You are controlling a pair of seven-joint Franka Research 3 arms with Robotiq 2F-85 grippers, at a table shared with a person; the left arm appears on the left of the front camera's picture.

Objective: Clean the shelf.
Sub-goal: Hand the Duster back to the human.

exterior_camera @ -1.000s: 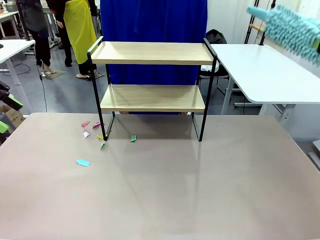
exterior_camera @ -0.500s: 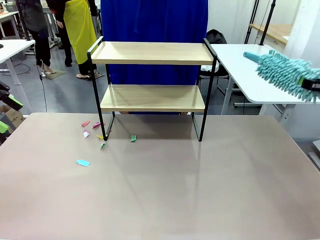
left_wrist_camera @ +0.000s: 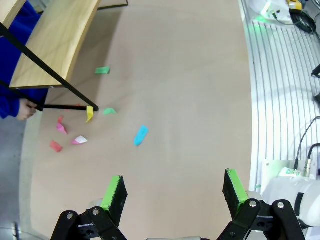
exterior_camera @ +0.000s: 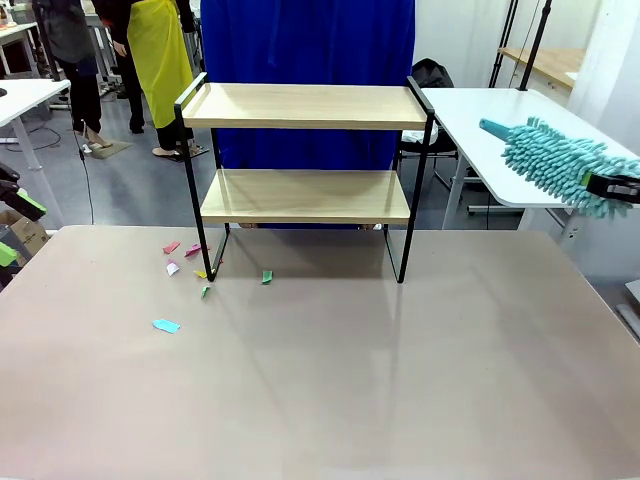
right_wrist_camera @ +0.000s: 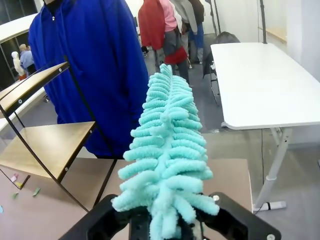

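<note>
we see the small two-tier shelf [exterior_camera: 305, 150] of light wooden boards in a thin black metal frame standing at the far middle of the beige table [exterior_camera: 330, 380], both boards bare. small coloured paper scraps [exterior_camera: 190, 270] lie on the table by its left front leg. our right gripper [right_wrist_camera: 167, 225] is clamped on a fluffy turquoise microfibre duster [right_wrist_camera: 167, 165], held in the air well right of the shelf. our left gripper [left_wrist_camera: 172, 192] hangs over the table, jaws wide apart, holding nothing.
</note>
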